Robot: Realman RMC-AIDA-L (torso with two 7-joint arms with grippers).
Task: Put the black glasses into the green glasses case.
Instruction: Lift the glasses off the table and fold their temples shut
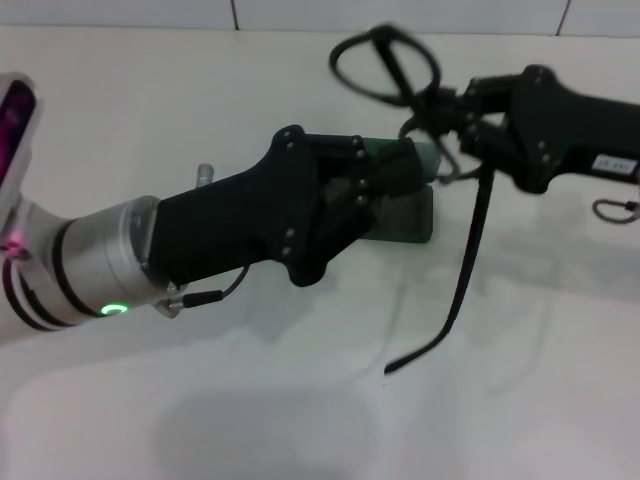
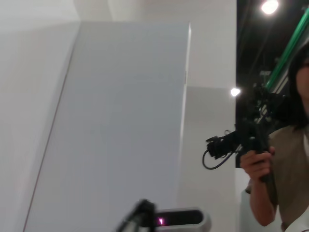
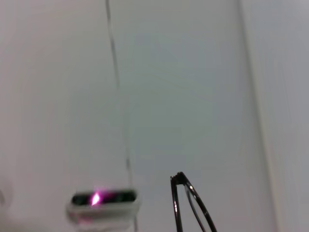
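Half the job is done: thin black-framed glasses (image 1: pixel 400 70) are held up by the right gripper (image 1: pixel 455 115), closed on them. Below, the dark green hard glasses case (image 1: pixel 400 190) lies on the table, under the left gripper (image 1: pixel 385 185); nothing is inside yet.

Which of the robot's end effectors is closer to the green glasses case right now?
The left. The left end effector is right above the green glasses case, covering most of it. The right end effector is up beside the case, holding the black glasses in the air.
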